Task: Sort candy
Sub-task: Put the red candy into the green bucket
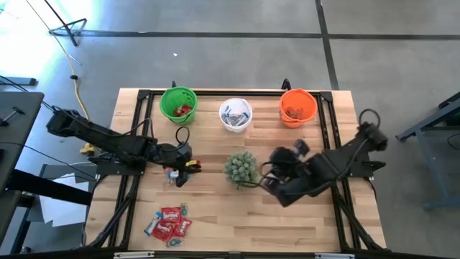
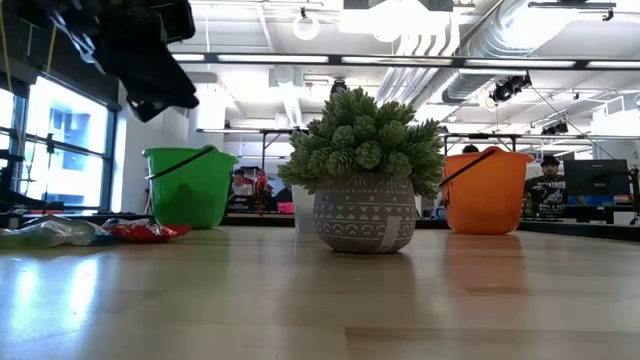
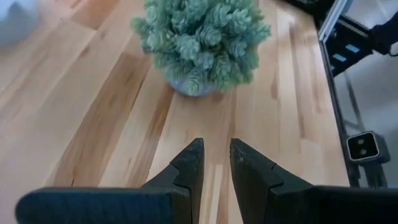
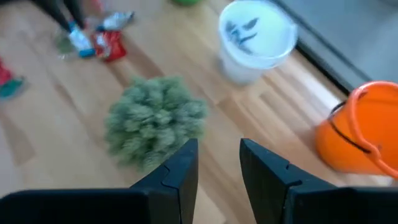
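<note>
A pile of red and blue-white candy [image 1: 169, 223] lies near the table's near edge. A few more sweets [image 1: 175, 175] lie on the table under the left arm; the right wrist view shows these sweets [image 4: 93, 40] too. My left gripper [image 3: 216, 155] hovers just left of the potted plant [image 1: 241, 167]. It is open by a narrow gap with nothing between the fingers. My right gripper [image 4: 219, 155] hovers just right of the plant, open and empty. The green cup [image 1: 178, 104] holds red candy and the white cup [image 1: 236, 114] holds blue-white candy.
The orange cup [image 1: 297, 106] stands at the far edge, right of the white cup. The spiky green plant in its grey pot [image 2: 365, 180] stands mid-table between the two grippers. Bare wood [image 1: 287, 223] lies near the table's near right corner.
</note>
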